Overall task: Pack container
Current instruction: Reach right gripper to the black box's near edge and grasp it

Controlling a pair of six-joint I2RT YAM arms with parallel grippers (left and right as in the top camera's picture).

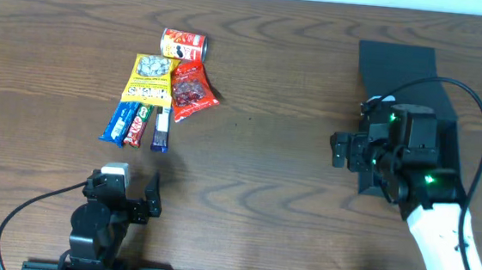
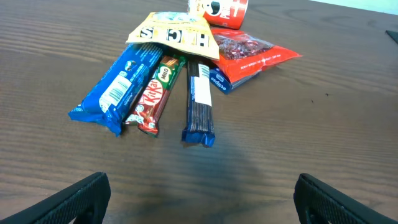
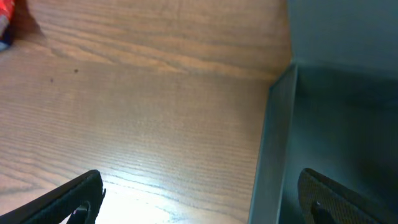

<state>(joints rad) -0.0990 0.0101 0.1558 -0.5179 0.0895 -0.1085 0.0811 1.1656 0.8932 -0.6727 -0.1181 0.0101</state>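
The container (image 1: 397, 65) is a dark, shallow box at the right, its flap lid lying open toward the far edge. My right arm covers most of it. My right gripper (image 1: 362, 146) is open and straddles the box's left wall (image 3: 273, 143), with one finger over the table and one above the empty box (image 3: 348, 124). The snacks lie at the far left: a red can (image 1: 183, 44), a yellow packet (image 1: 148, 78), a red packet (image 1: 194, 93) and three bars (image 1: 138, 123). My left gripper (image 1: 124, 196) is open and empty, just short of the bars (image 2: 155, 93).
In the left wrist view the blue bar (image 2: 115, 90), the red bar and the dark blue bar (image 2: 200, 102) lie side by side, partly under the yellow packet (image 2: 177, 31). Bare wooden table (image 1: 265, 154) lies between the snacks and the container.
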